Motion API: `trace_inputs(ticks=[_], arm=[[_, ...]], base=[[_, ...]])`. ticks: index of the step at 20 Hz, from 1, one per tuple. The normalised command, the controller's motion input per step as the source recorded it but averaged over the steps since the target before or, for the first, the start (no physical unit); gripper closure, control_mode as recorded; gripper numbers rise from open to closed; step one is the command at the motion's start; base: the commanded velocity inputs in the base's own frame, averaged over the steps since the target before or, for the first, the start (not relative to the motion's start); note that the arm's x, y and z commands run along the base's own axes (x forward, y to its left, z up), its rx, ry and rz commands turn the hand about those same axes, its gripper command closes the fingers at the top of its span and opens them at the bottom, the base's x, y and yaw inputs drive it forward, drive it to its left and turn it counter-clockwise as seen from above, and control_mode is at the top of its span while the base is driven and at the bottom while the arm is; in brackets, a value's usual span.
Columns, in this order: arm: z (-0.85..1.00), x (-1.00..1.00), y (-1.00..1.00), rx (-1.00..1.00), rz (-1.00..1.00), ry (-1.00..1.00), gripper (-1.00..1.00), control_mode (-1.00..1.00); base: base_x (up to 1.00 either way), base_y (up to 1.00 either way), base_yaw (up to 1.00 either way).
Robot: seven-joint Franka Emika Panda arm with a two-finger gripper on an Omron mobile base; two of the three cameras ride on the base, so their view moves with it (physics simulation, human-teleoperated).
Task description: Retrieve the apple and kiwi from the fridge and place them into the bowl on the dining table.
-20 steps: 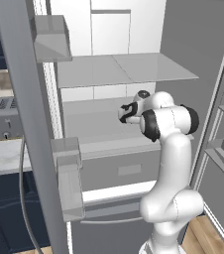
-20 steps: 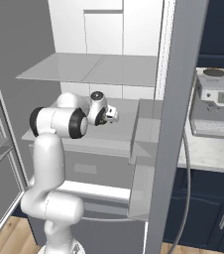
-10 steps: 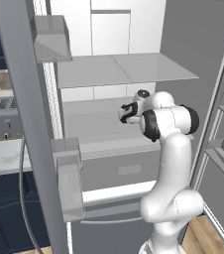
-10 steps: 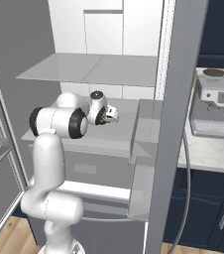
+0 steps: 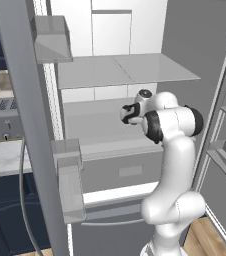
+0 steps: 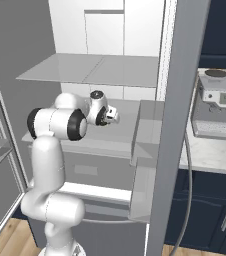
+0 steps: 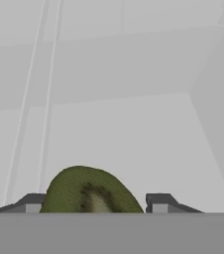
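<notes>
White fridge (image 5: pixel 135 30) interior takes up most of both base views, doors swung wide open, grey shelves across the middle and a drawer front lower down. Left door with its little bins runs down the left side of the left base view, and the right door edge cuts through the center-right of the right base view. Off at the right edge of the right base view there's a coffee machine (image 6: pixel 217 105) sitting on a pale counter with navy cabinets (image 6: pixel 210 210) under it.

Arm is reaching into the fridge just under the big shelf (image 6: pixel 92 70), gripper (image 5: pixel 130 113) sitting around mid-frame in the left base view, and center-left in the right base view (image 6: pixel 111 115).

Hand view is the useful one: the kiwi (image 7: pixel 91 193) is right at bottom center, greenish-brown and oval, sitting between the two dark fingertips (image 7: pixel 32 201). The left tip looks pressed up against it; the right one seems to have a small gap, so I honestly can't tell if it's truly clamped or just closing around it. Behind it is just plain white fridge floor and wall.
</notes>
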Motion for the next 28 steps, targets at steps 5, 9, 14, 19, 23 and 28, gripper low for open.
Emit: trace_inputs(ticks=[5, 9, 14, 19, 23, 28], arm=[[-0.3, -1.0, 0.0, 0.0, 0.0, 0.0, 1.0, -1.0], [-0.44, -1.0, 0.03, 0.0, 0.0, -0.04, 1.0, -1.0], [-0.02, -1.0, 0.0, 0.0, 0.0, -0.18, 1.0, -1.0], [0.34, -1.0, 0.0, 0.0, 0.0, -0.12, 1.0, -1.0], [0.9, -1.0, -0.07, 0.0, 0.0, -0.01, 1.0, -1.0], [1.0, -0.92, -0.13, 0.0, 0.0, 0.03, 1.0, -1.0]], base=[[0.0, 0.0, 0.0], [0.0, 0.0, 0.0], [0.0, 0.0, 0.0], [0.0, 0.0, 0.0], [0.0, 0.0, 0.0], [0.0, 0.0, 0.0]])
